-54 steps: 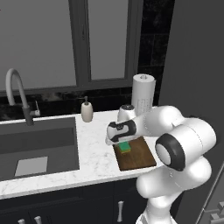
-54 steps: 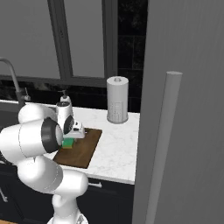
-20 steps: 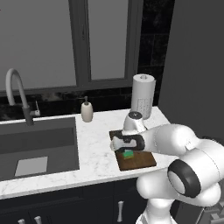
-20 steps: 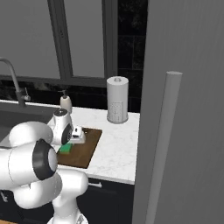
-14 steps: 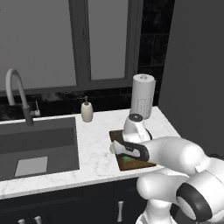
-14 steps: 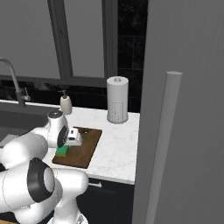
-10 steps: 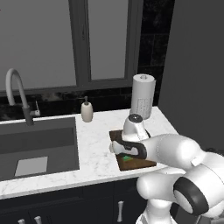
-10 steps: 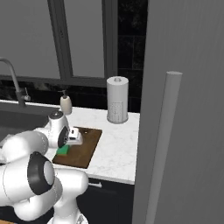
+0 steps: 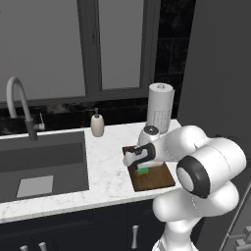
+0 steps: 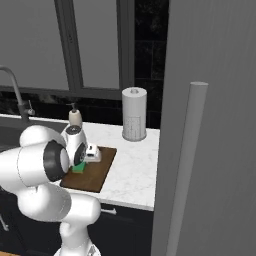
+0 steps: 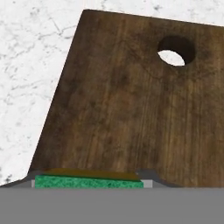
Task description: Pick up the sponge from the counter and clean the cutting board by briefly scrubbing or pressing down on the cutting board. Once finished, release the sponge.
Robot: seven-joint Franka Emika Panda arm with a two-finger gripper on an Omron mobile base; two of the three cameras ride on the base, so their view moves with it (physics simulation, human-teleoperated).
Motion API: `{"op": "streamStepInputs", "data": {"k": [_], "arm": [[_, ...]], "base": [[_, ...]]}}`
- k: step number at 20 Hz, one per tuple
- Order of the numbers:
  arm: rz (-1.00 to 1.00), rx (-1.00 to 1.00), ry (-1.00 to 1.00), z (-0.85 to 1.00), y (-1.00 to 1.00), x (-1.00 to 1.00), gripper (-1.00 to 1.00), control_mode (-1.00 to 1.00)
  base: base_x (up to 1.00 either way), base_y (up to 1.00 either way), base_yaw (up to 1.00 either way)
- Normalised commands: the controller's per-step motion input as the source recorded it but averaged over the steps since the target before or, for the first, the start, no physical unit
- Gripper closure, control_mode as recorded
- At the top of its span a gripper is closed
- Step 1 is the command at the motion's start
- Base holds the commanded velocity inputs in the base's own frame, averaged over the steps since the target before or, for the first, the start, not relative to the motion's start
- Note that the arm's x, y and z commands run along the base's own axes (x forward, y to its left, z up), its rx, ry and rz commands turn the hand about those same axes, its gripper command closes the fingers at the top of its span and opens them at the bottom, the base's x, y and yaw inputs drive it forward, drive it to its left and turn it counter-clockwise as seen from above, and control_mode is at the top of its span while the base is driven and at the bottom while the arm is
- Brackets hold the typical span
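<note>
The gripper (image 9: 141, 165) is reaching low over the cutting board (image 9: 156, 179), and its jaws are clamping the sponge (image 11: 89, 181) between them, as the hand view shows: the green face is lying across the bottom of that view with a thin yellow layer along its upper edge. In both base views the sponge (image 10: 78, 168) is sitting under the hand on the dark wood, at the board's sink-side half, apparently pressed against the surface. It is looking like a light, soft block that squashes readily, so a grip across its narrow sides near the middle, as now, is likely keeping it square while it is pushed down; a pinch near one corner would probably let it twist. The board (image 11: 135, 100) is reading as stiff and fairly heavy, lying flat on the counter (image 9: 110, 162) with its hanging hole (image 11: 175, 50) toward the far end, and it may slide a little on the smooth marble under hard scrubbing.
</note>
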Motion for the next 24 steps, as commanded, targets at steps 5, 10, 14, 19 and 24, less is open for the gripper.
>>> {"op": "streamStepInputs", "data": {"k": [5,10,14,19,24], "arm": [[0.0,0.0,0.0,-0.08,-0.3,0.01,1.0,-1.0],[0.0,0.0,-0.01,-0.01,-0.12,-0.42,1.0,-1.0],[0.0,0.0,0.0,0.0,-0.02,-0.38,1.0,-1.0],[0.0,0.0,0.0,-0.06,0.0,0.0,1.0,-1.0],[0.0,0.0,0.0,-0.13,-0.13,0.3,1.0,-1.0]], "base": [[0.0,0.0,0.0],[0.0,0.0,0.0],[0.0,0.0,0.0],[0.0,0.0,0.0],[0.0,0.0,0.0]]}}
